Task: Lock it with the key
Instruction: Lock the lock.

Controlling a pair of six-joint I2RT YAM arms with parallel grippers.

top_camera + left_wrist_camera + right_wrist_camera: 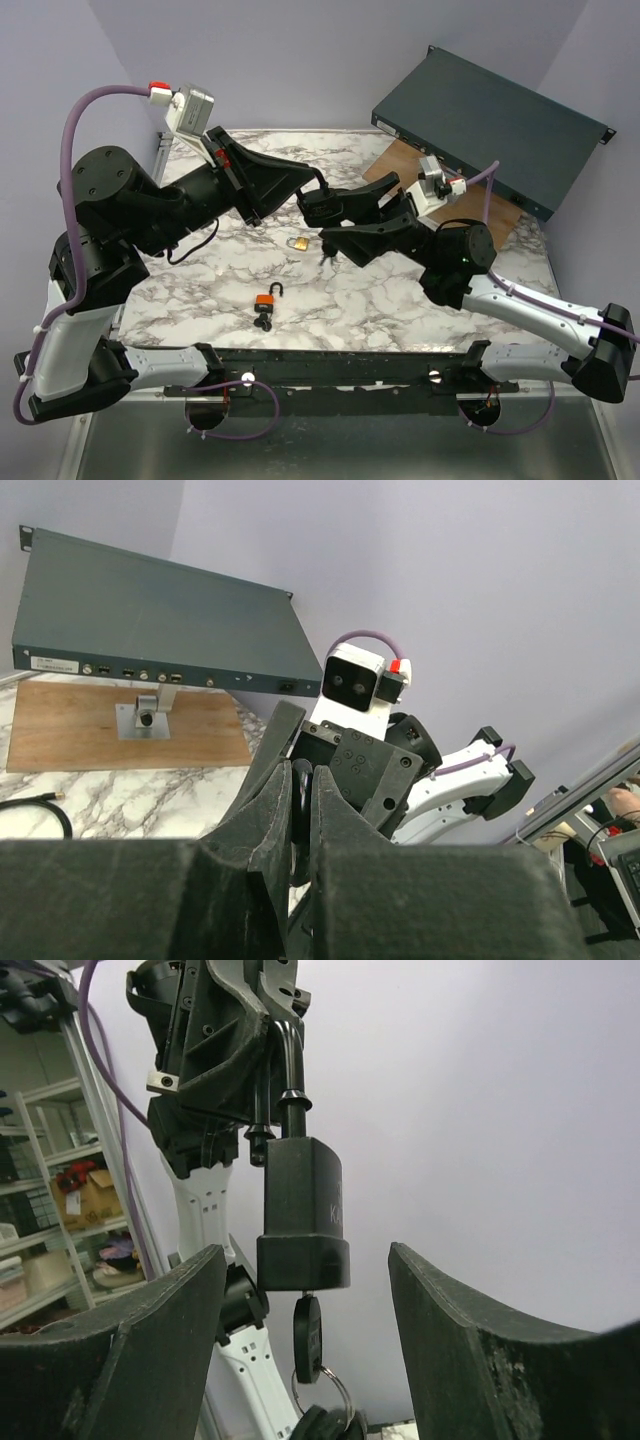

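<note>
Right tool (302, 1260) stands with its fingers apart, one on each side of the black padlock (303, 1210) and clear of it. The padlock hangs in the air above the table (380, 300). A key (308, 1335) sits in the underside of the padlock, with a key ring (335, 1395) below it. Above the padlock, the left tool (300, 790) is clamped on the shackle (290, 1060).

Step in hand, as judged: closing the right tool on the padlock body. The next move calls for bringing the right tool's fingers together on the padlock body.

The shackle's short leg appears to hang free beside the body, but this is uncertain. The key ring is cut off at the frame edge. From above, both tools partly hide the padlock.
</note>
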